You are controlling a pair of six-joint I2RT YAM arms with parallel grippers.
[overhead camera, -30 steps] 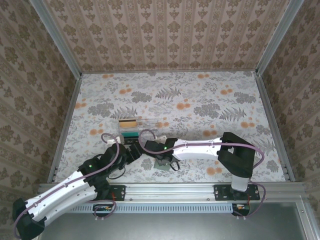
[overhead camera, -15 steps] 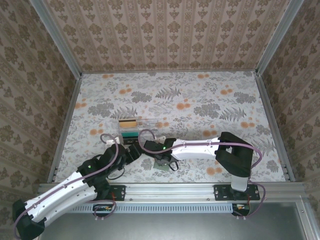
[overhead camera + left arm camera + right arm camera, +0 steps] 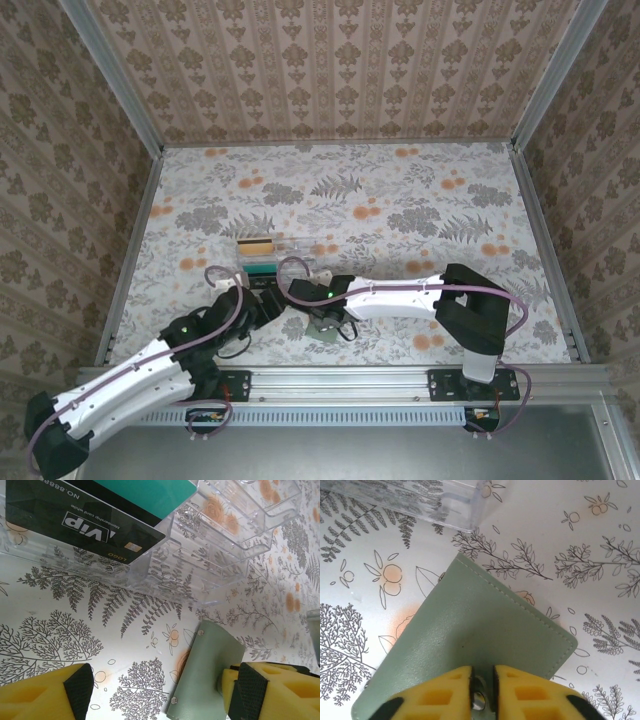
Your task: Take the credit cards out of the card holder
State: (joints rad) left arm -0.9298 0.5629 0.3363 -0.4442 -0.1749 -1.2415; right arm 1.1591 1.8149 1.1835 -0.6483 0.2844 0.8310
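Stitching edges the card holder (image 3: 470, 645), a pale sage-green wallet with small metal studs, lying closed and flat on the flower-printed table (image 3: 400, 200) close to its near edge, left of the middle. There is one holder and one clear tray (image 3: 215, 545), which sits just beyond it. Three credit cards are in the tray: a teal one (image 3: 150, 492), a black one marked VIP (image 3: 85, 525) under it, and a tan one (image 3: 255, 244) in a farther compartment. The right gripper (image 3: 482, 672) sits on the holder's near part, its yellow fingers drawn to a thin slit around a metal stud. The left gripper (image 3: 160, 687) is spread wide, with nothing between its fingers, beside the right-hand one.
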